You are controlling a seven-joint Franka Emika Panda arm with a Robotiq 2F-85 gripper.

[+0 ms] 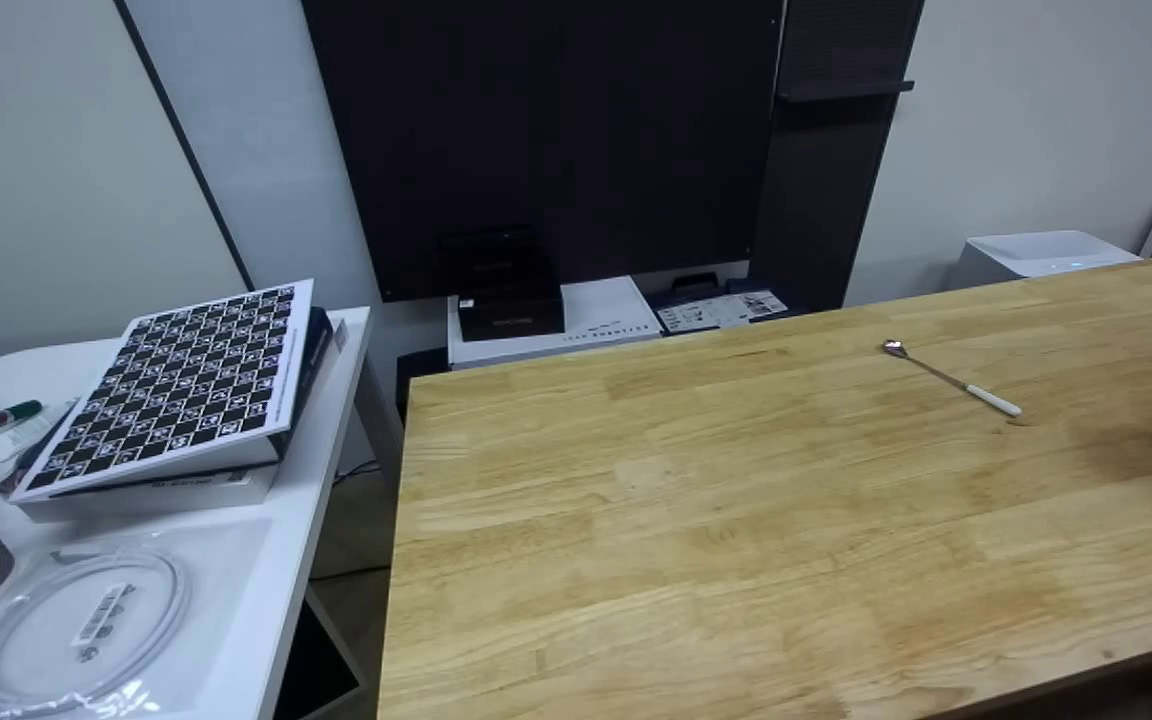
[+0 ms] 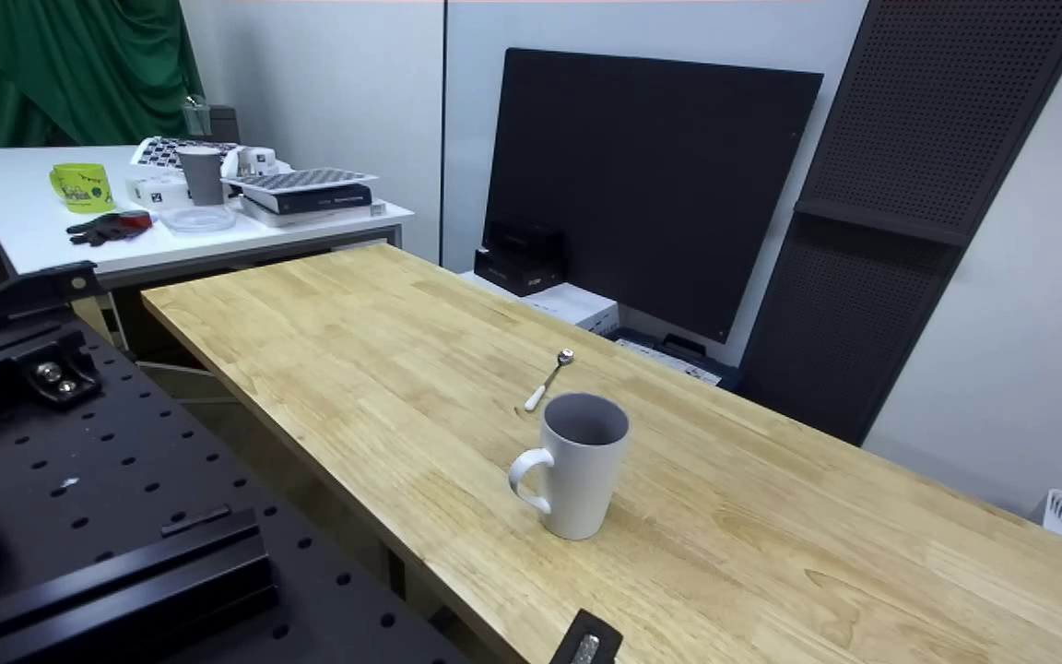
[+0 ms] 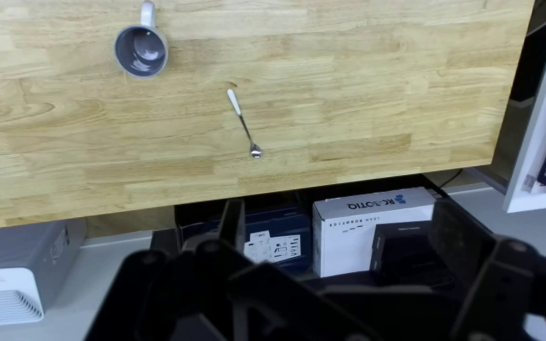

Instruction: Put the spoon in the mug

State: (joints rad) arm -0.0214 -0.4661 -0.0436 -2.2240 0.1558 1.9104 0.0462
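The spoon (image 1: 956, 381) lies flat on the table (image 1: 636, 560), nearer the far edge than the near one in an exterior view, and apart from the upright mug (image 2: 586, 475). I would expect it to be light and stiff: the thin shaft and the bowl look like polished metal, the white grip like plastic or ceramic, I cannot tell which. Smooth and slender, it may well slip or swivel if pinched too near one end, though breaking seems unlikely unless the grip is brittle. The best hold is probably across the white grip, square to its length, leaving the bowl free to enter the mug first; something this low will need the claw (image 3: 339, 218) brought right down to the wood. The long axis runs slantwise: in an exterior view the bowl points far left and the grip near right. The grip is the end closer to the mug, which stands farther right there, partly out of view; judging by the wrist view, a line carried on along the spoon would pass beside the mug. The claw's fingers are well apart with nothing held between them, and boxes (image 3: 349, 246) past the table's far edge show through the gap, so it likely must shift before lowering.
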